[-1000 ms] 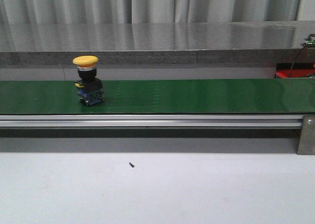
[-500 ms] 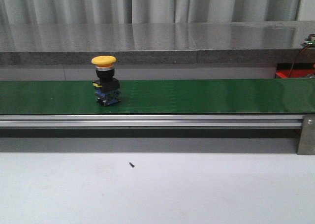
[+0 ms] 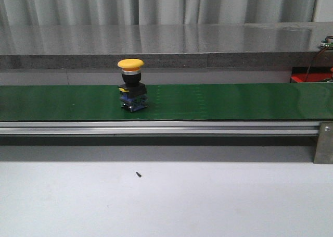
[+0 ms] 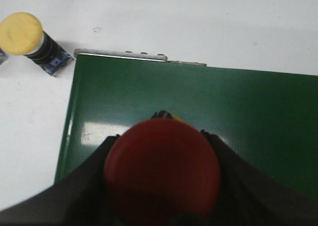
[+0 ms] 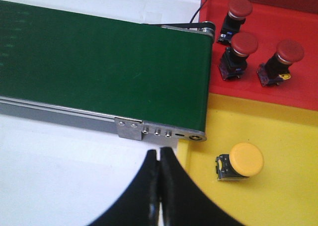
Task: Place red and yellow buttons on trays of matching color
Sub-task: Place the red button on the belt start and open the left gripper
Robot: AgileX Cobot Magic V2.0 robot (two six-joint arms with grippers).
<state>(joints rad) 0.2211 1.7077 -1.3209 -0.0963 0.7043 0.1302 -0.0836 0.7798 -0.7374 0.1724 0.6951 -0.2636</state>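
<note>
Yellow mushroom-cap button (image 3: 131, 84) upright on green belt (image 3: 234, 100); right pincer (image 5: 160, 174) together, may miss it. Left pincer (image 4: 161, 186) clamped on red domed button (image 4: 162, 170); we fear toppling.

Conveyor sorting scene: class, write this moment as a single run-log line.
yellow button: upright on green belt | left hand: shut on red button | right hand: shut, empty | red tray: three red buttons
</note>
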